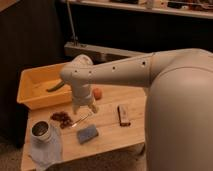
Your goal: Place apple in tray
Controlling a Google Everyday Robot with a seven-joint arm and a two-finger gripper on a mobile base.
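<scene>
Site type: looks like staged test area, lab-style.

Your evidence:
- low wooden table point(107, 132) standing alone on grey floor point(10, 150), dark wall point(30, 35) behind
- mixed props laid out on top: yellow tray point(30, 92), metal cup point(41, 131) on cloth point(47, 150), blue sponge point(87, 134)
- cluttered shelf point(140, 7) along top edge
- white robot arm point(115, 72) reaching over table
- gripper point(84, 106) pointing down at tabletop, just beside tray's right end
</scene>
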